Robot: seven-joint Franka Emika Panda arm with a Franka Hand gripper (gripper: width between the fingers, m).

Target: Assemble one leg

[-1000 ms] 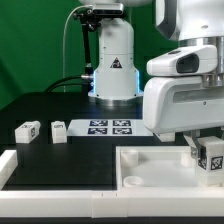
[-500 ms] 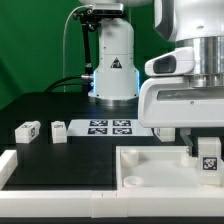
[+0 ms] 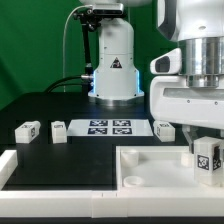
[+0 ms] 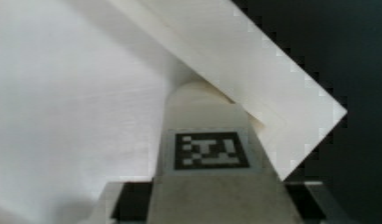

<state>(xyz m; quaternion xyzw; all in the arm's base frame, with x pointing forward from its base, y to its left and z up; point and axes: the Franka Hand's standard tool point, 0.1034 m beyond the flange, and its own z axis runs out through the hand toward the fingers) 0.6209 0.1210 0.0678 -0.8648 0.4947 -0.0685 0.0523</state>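
My gripper [image 3: 205,160] is shut on a leg [image 3: 208,152], a chunky white block with its tag facing the camera. It holds the leg upright over the near right corner of the large white tray-like piece [image 3: 150,160]. In the wrist view the leg [image 4: 211,130] fills the space between the dark fingers [image 4: 135,200], with the tray's corner [image 4: 259,60] beneath it. Whether the leg touches the tray cannot be told. Three more legs lie on the black table, two at the exterior view's left [image 3: 27,130] [image 3: 59,130] and one behind the tray [image 3: 165,128].
The marker board [image 3: 110,126] lies at the table's middle back, in front of the arm's white base [image 3: 113,65]. A round hole [image 3: 131,182] shows at the tray's near left corner. A white rail [image 3: 20,165] runs along the front left.
The arm's hand has shifted a little toward the exterior view's right and upward, uncovering the leg behind the tray. The held leg stays at nearly the same spot.
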